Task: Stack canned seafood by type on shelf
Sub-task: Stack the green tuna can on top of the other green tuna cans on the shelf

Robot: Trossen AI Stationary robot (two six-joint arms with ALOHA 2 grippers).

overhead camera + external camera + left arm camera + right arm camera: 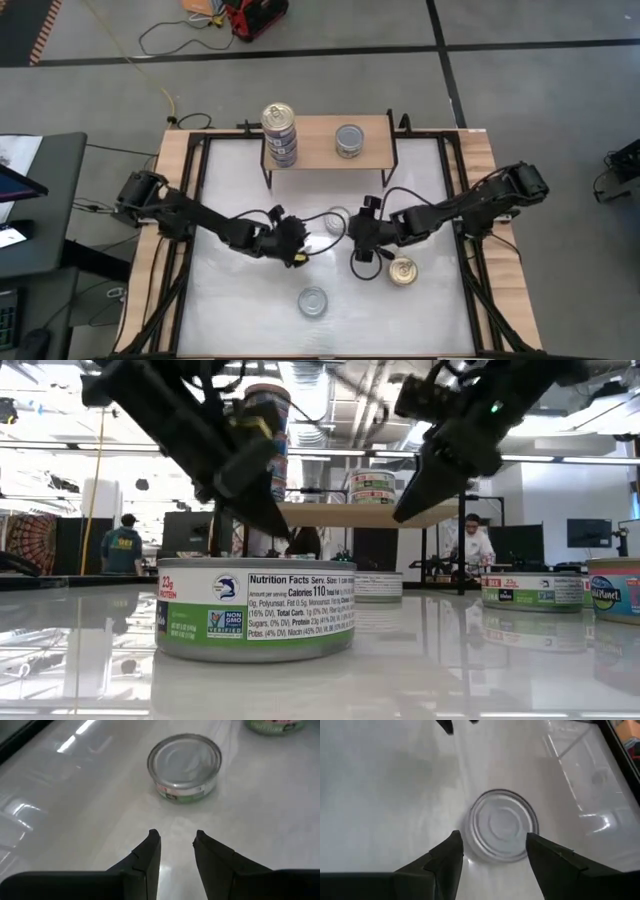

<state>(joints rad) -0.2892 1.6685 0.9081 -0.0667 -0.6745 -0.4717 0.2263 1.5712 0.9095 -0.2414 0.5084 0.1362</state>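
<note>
Both arms reach inward, right tool [492, 851] open above a silver-topped can [503, 826].

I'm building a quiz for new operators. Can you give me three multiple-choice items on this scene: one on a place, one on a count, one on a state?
1. Where does the stack of cans stand?
A. On the shelf's left part, seen from above
B. On the white tabletop
C. In the right gripper

2. How many cans lie loose on the white tabletop in the high view?
A. One
B. Three
C. Six

3. How is the right gripper?
A. Shut on a gold-topped can
B. Shut, empty
C. Open, holding nothing

Answers:
1 A: the stack of cans sits on the shelf, left of a single can.
2 B: the white tabletop holds a middle silver-topped can, a gold-topped can and a near silver-topped can.
3 C: the right gripper shows its fingers apart, unclamped.
</note>
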